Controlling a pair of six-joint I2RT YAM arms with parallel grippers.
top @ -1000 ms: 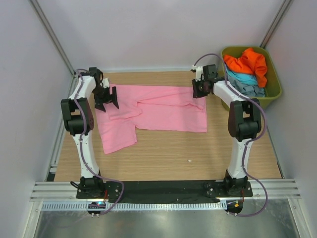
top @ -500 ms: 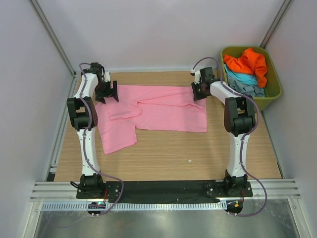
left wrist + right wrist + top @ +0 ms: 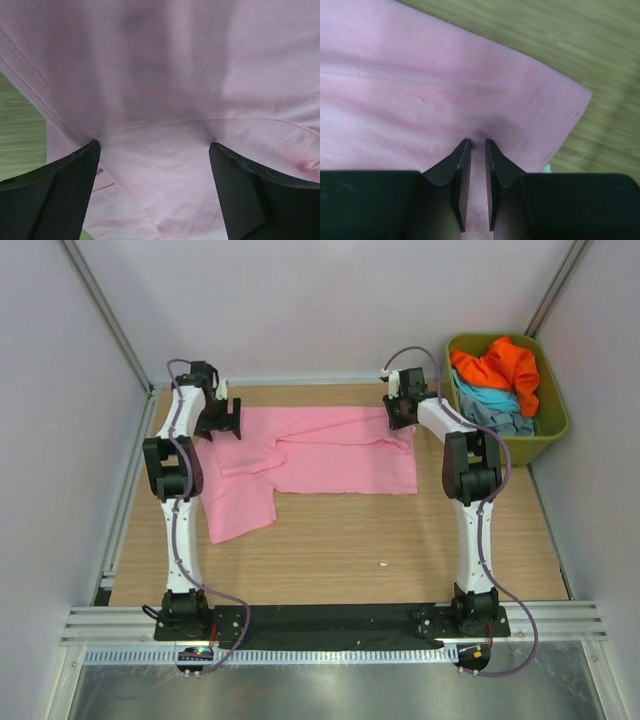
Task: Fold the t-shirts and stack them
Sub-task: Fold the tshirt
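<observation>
Lying spread on the light wooden table (image 3: 350,540): a pink fabric t-shirt (image 3: 320,455) between two grippers

At the far left corner of the shirt, the left gripper (image 3: 222,420) hangs over the cloth with its black fingers spread wide and nothing between them. In its wrist view the left gripper (image 3: 154,147) frames smooth pink fabric (image 3: 165,75). A stitched hem runs slantwise at the left edge, and a soft curved crease arcs from one fingertip to the other. A sliver of wood grain shows at the far left.

The shirt covers the far half of the table, mostly flat. Its left part hangs down toward the near edge as a broad flap, longer than the rest. A raised fold crosses the cloth just right of the left arm, and a faint line runs lengthwise through the middle. The near and right edges lie straight.

At the far right corner, the right gripper (image 3: 398,412) sits low on the cloth. From its wrist, the right gripper (image 3: 477,142) has its fingers drawn almost together, pressing on the pink fabric (image 3: 420,75). The cloth puckers darkly at the tips, just beside the rounded, stitched corner.

Further right, off the table's corner, an olive-green plastic tub (image 3: 560,420) holds three crumpled shirts. An orange fabric tee (image 3: 500,365) lies on top, a light blue tee (image 3: 490,398) under it and a grey-blue tee (image 3: 505,422) nearest.
</observation>
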